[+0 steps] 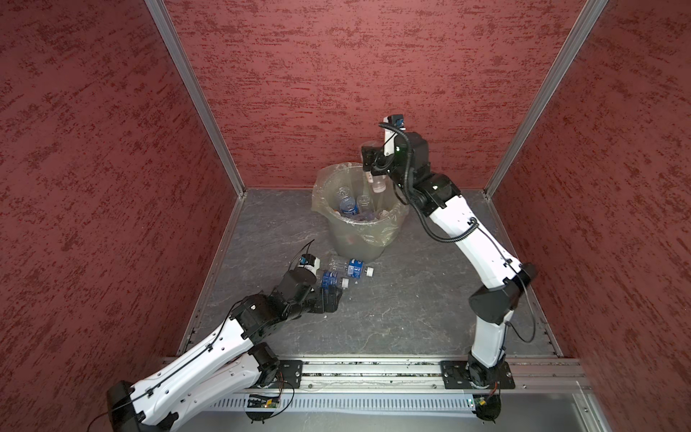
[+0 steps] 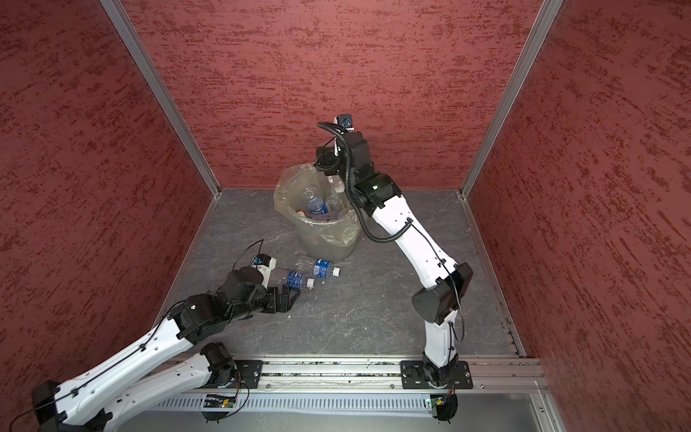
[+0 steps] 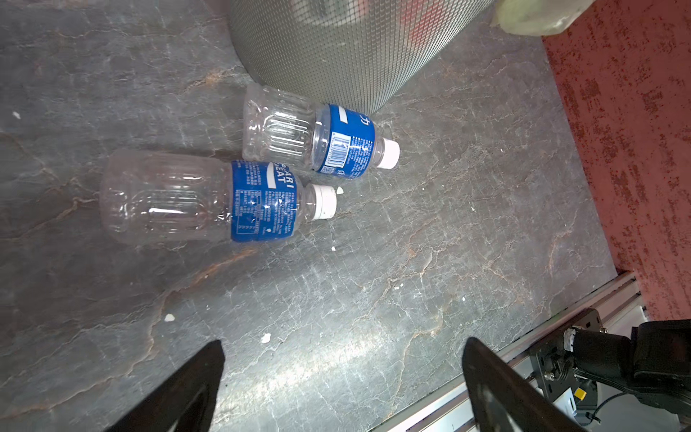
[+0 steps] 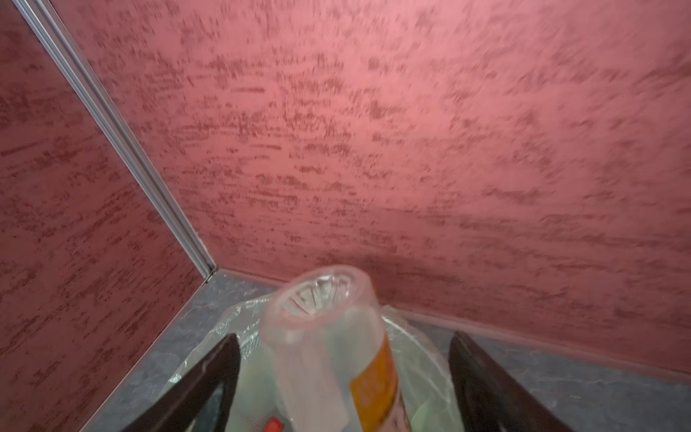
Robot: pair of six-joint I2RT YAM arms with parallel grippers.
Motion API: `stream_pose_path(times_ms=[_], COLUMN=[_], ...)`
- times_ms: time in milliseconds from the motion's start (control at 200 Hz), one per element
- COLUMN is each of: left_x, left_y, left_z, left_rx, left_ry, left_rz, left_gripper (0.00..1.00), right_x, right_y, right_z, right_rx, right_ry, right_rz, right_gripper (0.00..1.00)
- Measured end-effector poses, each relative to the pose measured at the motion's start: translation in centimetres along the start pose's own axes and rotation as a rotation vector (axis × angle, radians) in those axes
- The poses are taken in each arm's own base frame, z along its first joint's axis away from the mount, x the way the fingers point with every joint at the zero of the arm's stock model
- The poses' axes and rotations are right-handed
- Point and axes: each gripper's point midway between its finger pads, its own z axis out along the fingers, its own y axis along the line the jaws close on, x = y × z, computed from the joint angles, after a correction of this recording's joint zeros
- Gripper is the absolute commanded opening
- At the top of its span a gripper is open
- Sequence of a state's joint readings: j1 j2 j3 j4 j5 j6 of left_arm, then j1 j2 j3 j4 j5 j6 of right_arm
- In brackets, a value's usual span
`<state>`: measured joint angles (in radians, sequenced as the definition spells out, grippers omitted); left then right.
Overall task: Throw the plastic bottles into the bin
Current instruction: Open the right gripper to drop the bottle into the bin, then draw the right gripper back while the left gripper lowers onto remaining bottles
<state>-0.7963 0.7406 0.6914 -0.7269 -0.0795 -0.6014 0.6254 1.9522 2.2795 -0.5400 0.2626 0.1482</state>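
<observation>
The bin (image 1: 357, 239) (image 2: 325, 243), a grey-green bucket with a clear liner, stands at the back and holds several plastic bottles (image 1: 348, 205) (image 2: 316, 205). My right gripper (image 1: 374, 168) (image 4: 346, 336) hangs open above its rim. A clear bottle with an orange label (image 4: 321, 336) (image 1: 378, 184) is loose between the spread fingers, touching neither, cap end down into the bin. Two blue-labelled bottles (image 3: 310, 138) (image 3: 198, 198) (image 1: 353, 267) (image 1: 331, 278) lie on the floor beside the bin (image 3: 336, 48). My left gripper (image 3: 344, 344) (image 1: 329, 297) stands open and empty just short of them.
Red textured walls (image 1: 336, 74) close in the grey stone floor (image 1: 392, 299) on three sides. An aluminium rail (image 1: 374, 370) with both arm bases runs along the front. Small white crumbs (image 3: 265, 338) dot the floor near the left gripper.
</observation>
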Motion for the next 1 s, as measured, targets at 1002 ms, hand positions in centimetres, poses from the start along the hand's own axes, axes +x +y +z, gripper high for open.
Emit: stream_pose_path(times_ms=[1002], left_x=[-0.4], left_y=[3.9], left_z=[3.0], left_rx=[-0.129], left_ry=[0.079], left_rz=[-0.322], left_gripper=[0.99], right_x=[7.2], right_y=[-3.1], right_z=[-10.7], right_rx=[-0.060], right_ry=[0.138], right_rz=[-0.005], right_gripper=[0.95])
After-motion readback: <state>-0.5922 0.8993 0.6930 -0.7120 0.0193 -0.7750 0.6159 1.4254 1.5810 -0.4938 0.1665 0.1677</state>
